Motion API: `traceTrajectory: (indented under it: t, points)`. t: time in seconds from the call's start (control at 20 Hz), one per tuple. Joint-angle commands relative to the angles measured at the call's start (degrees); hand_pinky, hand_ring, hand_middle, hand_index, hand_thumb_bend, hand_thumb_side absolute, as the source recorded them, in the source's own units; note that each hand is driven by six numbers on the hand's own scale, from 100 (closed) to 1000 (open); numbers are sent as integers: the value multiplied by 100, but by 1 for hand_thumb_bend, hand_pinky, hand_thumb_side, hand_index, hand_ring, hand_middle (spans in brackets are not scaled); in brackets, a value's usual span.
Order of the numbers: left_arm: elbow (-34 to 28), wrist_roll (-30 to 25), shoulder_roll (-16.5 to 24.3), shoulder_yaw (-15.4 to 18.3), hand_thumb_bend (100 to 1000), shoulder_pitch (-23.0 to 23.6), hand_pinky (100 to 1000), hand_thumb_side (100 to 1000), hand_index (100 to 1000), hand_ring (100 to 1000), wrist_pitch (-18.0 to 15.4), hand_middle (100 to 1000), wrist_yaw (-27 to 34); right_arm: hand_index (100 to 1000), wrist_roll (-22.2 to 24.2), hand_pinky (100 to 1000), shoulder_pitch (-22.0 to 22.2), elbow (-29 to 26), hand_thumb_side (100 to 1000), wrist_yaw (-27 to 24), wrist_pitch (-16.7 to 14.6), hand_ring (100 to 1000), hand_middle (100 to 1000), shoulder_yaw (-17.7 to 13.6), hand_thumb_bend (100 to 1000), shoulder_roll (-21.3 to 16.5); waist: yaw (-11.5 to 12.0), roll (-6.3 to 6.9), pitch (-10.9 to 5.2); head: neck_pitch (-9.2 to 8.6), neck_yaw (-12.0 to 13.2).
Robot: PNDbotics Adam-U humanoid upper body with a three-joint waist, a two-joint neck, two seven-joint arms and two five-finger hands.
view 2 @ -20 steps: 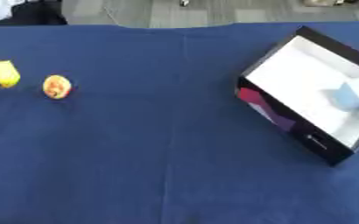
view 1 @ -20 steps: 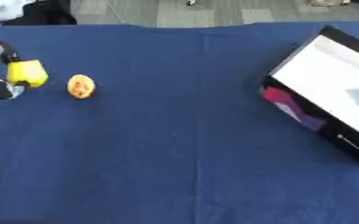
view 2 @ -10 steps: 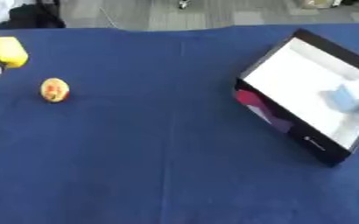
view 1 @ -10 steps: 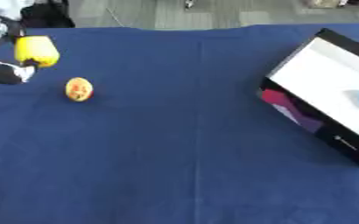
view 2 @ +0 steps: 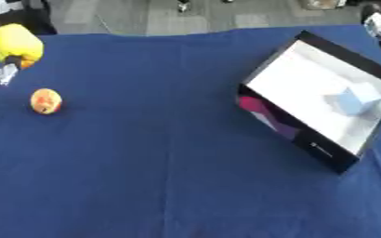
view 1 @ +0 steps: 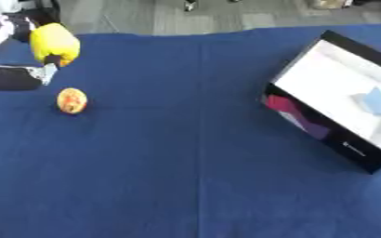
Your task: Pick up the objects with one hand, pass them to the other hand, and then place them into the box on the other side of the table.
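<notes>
My left hand is at the far left, its fingers curled round a yellow rounded object held above the blue table. A small orange ball-like object lies on the cloth just below the hand, apart from it. The black box with a white inside stands tilted at the right, with a pale blue cube in it. A dark and pale part of my right hand shows at the upper right edge; its fingers are not clear.
Grey floor and dark gear lie beyond the table's far edge. The box's outer wall shows a pink and purple print. Wide blue cloth stretches between the orange object and the box.
My left hand has risen and moved right with the yellow object. The orange object and the box have stayed put. The shape at the upper right edge now shows more.
</notes>
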Motion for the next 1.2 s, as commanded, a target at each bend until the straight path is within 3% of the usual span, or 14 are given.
traceTrajectory:
  t: [0.05, 0.45, 0.8, 1.2]
  points:
    - [-24, 176, -91, -61, 100, -121, 818, 291, 631, 710, -31, 668, 111, 1000, 192, 936, -223, -234, 365, 63, -17, 922, 1000, 98, 100, -220, 4, -30, -189, -70, -79]
    - [113, 418, -646, -202, 100, -179, 818, 314, 627, 702, -166, 661, 206, 1000, 595, 933, -646, -433, 380, 360, -151, 925, 1000, 445, 100, -184, 7, -67, -201, -30, -259]
    - [157, 609, -1010, -307, 100, -171, 814, 330, 625, 683, -460, 656, 106, 997, 1012, 931, -1007, -518, 245, 648, -237, 921, 1000, 839, 100, -79, 21, -87, -217, -23, -392]
    - [213, 789, -1274, -434, 100, -177, 813, 345, 625, 683, -874, 655, -87, 993, 1538, 931, -1324, -555, 183, 978, -322, 920, 1000, 1220, 100, 83, 44, -109, -229, 8, -507]
